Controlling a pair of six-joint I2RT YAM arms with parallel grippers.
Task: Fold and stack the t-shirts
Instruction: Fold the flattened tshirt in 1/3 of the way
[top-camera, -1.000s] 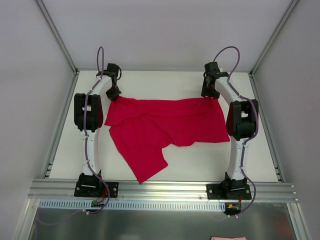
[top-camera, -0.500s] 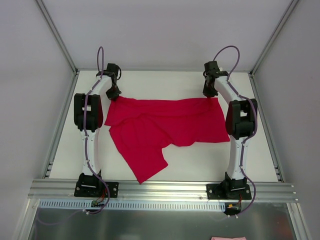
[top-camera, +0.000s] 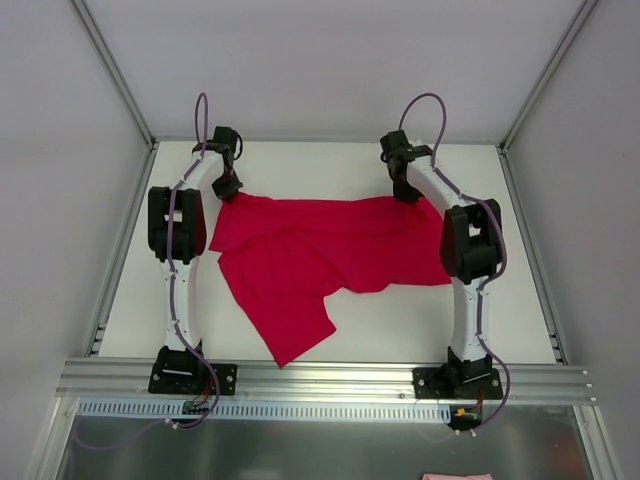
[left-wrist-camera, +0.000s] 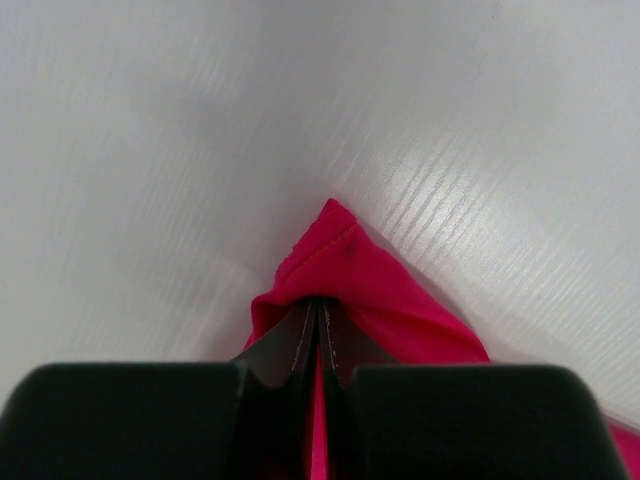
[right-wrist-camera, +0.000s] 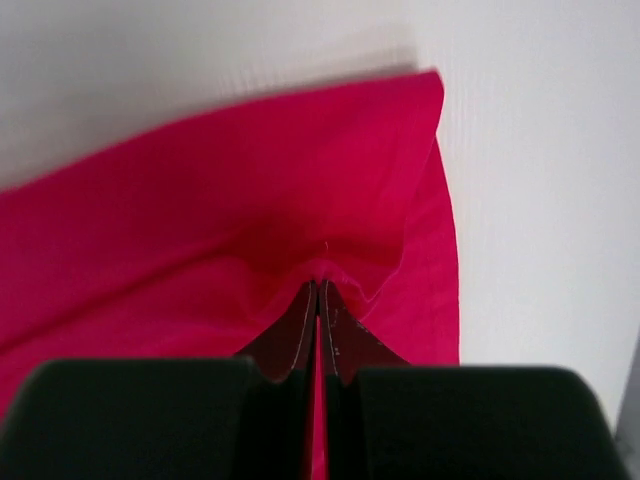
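One crimson-red t-shirt (top-camera: 320, 255) lies spread and rumpled across the middle of the white table, a flap reaching toward the near edge. My left gripper (top-camera: 227, 190) is shut on the t-shirt's far left corner (left-wrist-camera: 335, 265), fabric pinched between its jaws (left-wrist-camera: 318, 310). My right gripper (top-camera: 408, 195) is shut on the t-shirt's far edge near the right corner (right-wrist-camera: 300, 220), cloth puckered at its tips (right-wrist-camera: 318, 290). Both grips sit low at the table's far side.
A white table (top-camera: 400, 320) bounded by metal frame rails (top-camera: 320, 375) at the near edge and grey walls around. A scrap of pink cloth (top-camera: 458, 476) shows below the near rail.
My right gripper closed on the t-shirt's far edge and shifted left. The left arm has not moved.
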